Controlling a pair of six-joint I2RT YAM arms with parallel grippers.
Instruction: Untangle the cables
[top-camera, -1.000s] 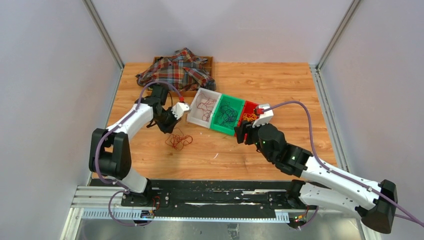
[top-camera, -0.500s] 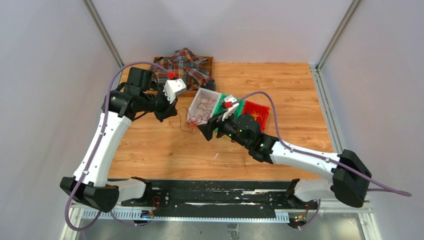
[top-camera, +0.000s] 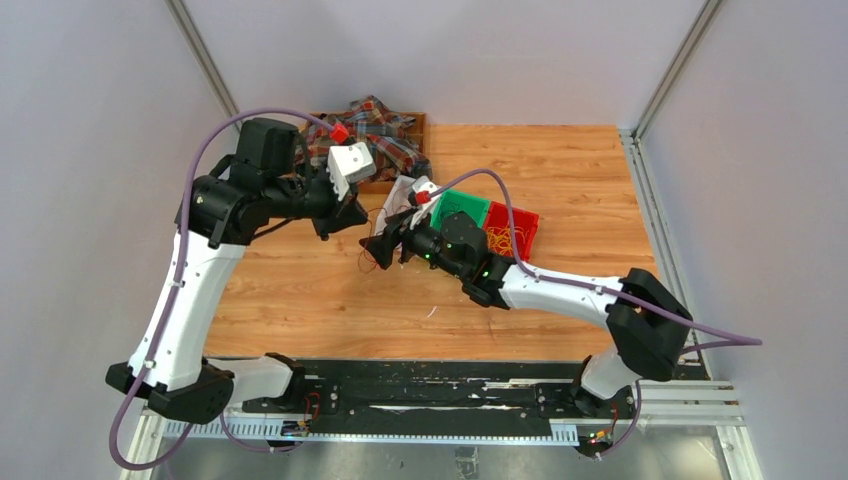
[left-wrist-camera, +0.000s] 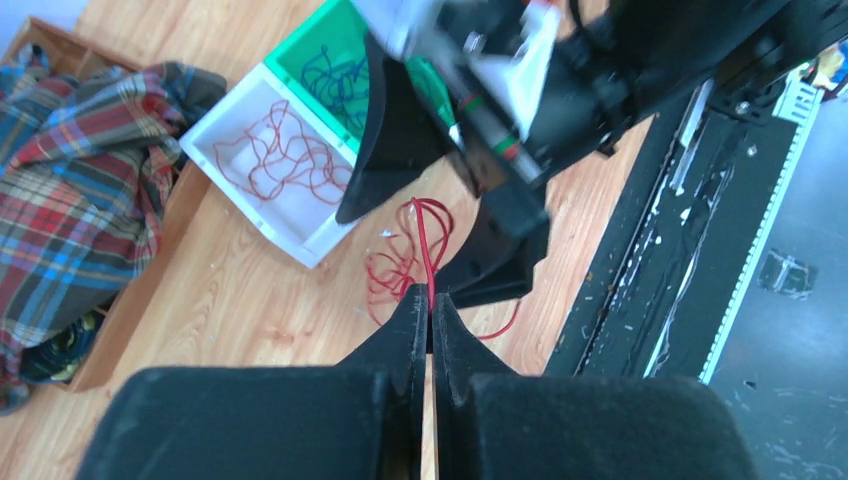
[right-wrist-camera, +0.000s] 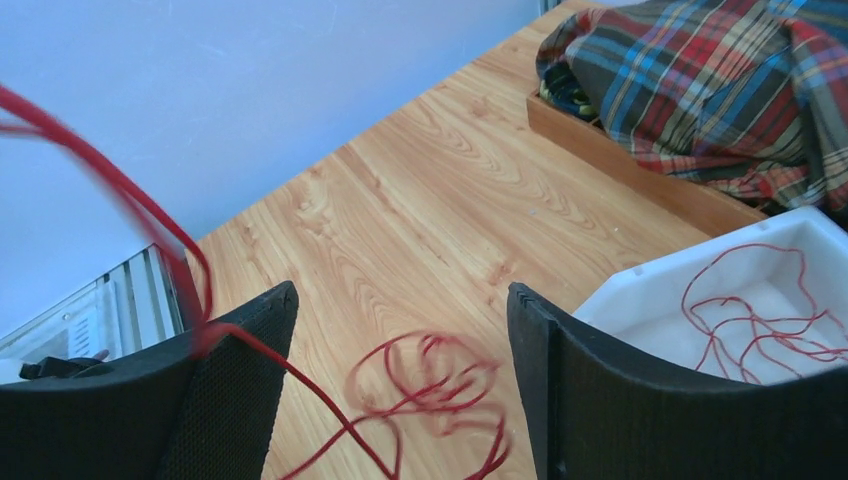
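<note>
A loose tangle of red cables (left-wrist-camera: 405, 262) hangs in the air above the wooden table (top-camera: 300, 290). My left gripper (left-wrist-camera: 430, 296) hangs above it, shut on one red strand that runs up from the tangle. My right gripper (right-wrist-camera: 400, 300) is high above the table, pointing at the same red cables (right-wrist-camera: 430, 390), jaws wide open, with a strand draped across its left finger (right-wrist-camera: 235, 380). In the top view the left gripper (top-camera: 340, 218) and the right gripper (top-camera: 380, 247) are close together left of the bins. More red cables (left-wrist-camera: 290, 160) lie in the white bin, blue ones (left-wrist-camera: 335, 75) in the green bin.
The white bin (right-wrist-camera: 640, 290), the green bin (top-camera: 462, 207) and the red bin (top-camera: 512, 232) with yellow cables stand in a row mid-table. A plaid cloth (top-camera: 372, 135) fills a wooden tray (right-wrist-camera: 640, 170) at the back. Grey walls close both sides.
The right arm swung left from the red bin to the red tangle and its jaws opened. The left arm rose, lifting the red tangle off the table.
</note>
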